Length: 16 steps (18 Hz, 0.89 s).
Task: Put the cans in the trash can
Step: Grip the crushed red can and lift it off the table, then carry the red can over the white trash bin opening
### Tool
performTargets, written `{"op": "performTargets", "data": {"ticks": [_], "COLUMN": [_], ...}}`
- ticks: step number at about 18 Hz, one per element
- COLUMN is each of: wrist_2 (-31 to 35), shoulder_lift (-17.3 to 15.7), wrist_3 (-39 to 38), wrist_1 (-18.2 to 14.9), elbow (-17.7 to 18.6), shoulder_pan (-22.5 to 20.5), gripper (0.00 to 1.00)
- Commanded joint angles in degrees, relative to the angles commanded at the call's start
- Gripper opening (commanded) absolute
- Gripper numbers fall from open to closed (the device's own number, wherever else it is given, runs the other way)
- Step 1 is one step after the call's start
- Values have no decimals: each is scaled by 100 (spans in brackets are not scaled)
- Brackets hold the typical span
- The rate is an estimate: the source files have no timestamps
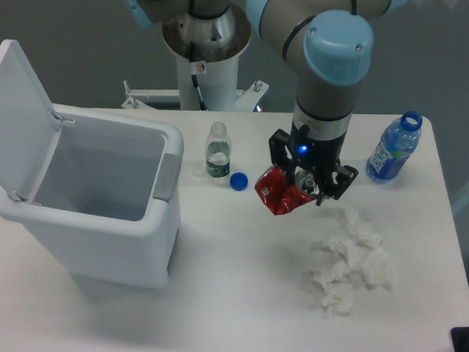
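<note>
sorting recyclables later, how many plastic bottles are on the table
2. A small clear bottle stands beside the trash can, its blue cap lying nearby. A blue-tinted bottle stands at the table's far right corner. None appear hidden.

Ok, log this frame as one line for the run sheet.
phase: carry | gripper: shut on can, clear of table | trash can: lid open, to the can's left | can not yet binned
</note>
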<state>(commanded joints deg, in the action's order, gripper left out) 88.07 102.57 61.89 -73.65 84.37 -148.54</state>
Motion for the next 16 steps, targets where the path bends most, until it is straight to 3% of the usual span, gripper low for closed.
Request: {"op": "performTargets", "data": {"ticks": [4, 10, 16], "wrist_2": [-253, -720, -1608], "shoulder_lift": [-27, -553, -1072], "wrist_3": [-799, -1881, -2901], "wrist_1": [9, -88, -79], "elbow": [-44, 26, 35], "shoulder_pan": [35, 53, 35], "gripper": [57, 57, 58]}}
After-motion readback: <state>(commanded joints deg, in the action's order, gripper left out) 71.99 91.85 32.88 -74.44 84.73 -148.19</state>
